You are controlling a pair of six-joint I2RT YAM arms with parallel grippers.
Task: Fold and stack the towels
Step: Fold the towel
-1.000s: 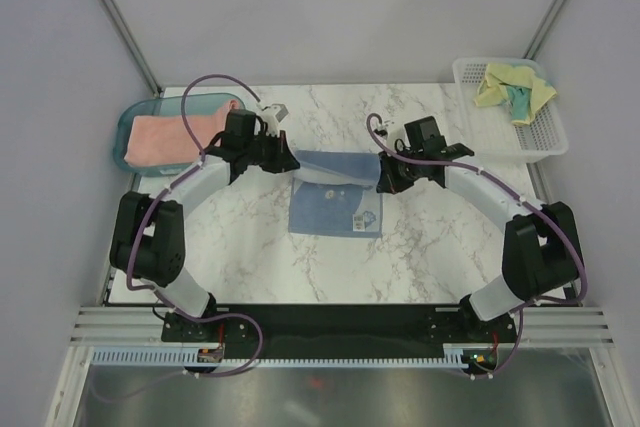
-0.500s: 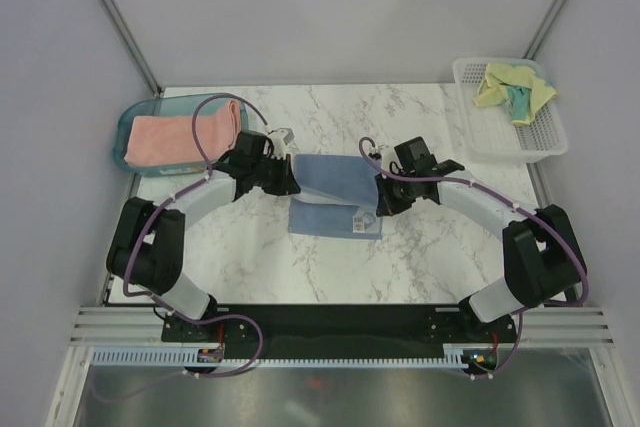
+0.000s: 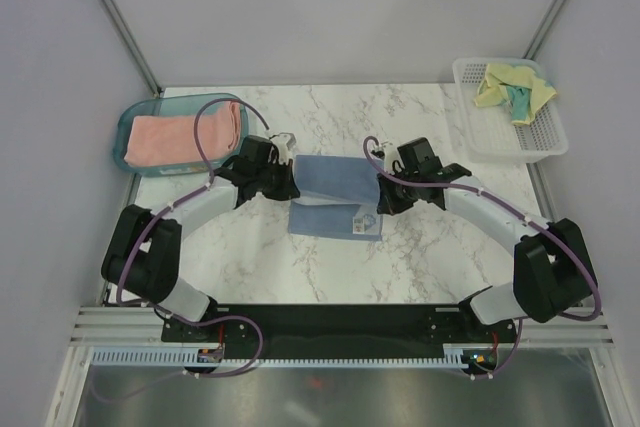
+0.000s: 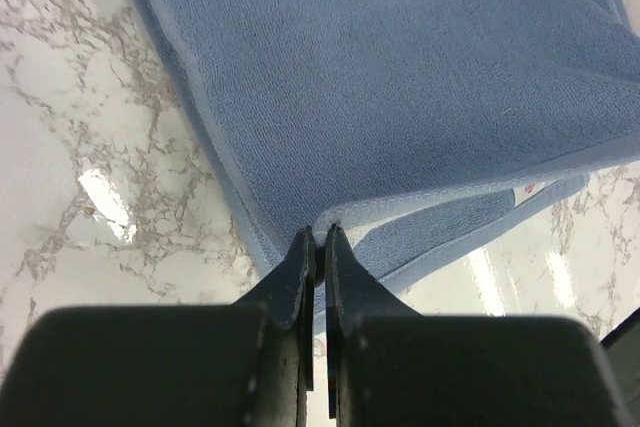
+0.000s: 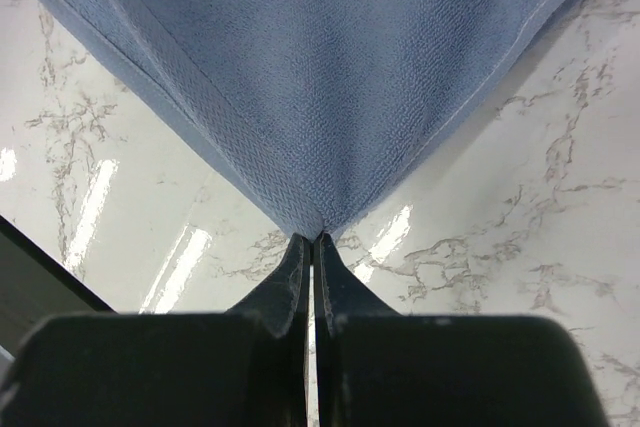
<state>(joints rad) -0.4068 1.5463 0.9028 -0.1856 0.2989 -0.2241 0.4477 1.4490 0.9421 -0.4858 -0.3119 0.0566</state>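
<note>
The light blue towel (image 3: pixel 335 192) lies mid-table, its far half folded over toward the near edge. My left gripper (image 3: pixel 290 187) is shut on the towel's left corner, seen pinched between the fingertips in the left wrist view (image 4: pixel 322 232). My right gripper (image 3: pixel 382 199) is shut on the right corner, seen in the right wrist view (image 5: pixel 312 237). The blue towel shows in both wrist views (image 4: pixel 400 77) (image 5: pixel 320 77). The salmon-pink towel (image 3: pixel 180 134) lies folded in the teal tray. The pale yellow and teal towel (image 3: pixel 515 87) lies crumpled in the white basket.
The teal translucent tray (image 3: pixel 128 127) stands at the back left. The white mesh basket (image 3: pixel 500 132) stands at the back right. Marble tabletop (image 3: pixel 250 257) lies between the towel and the arm bases.
Both grippers have moved toward the near edge, carrying the far edge of the blue towel over its near half. The fold now covers more of the towel.
</note>
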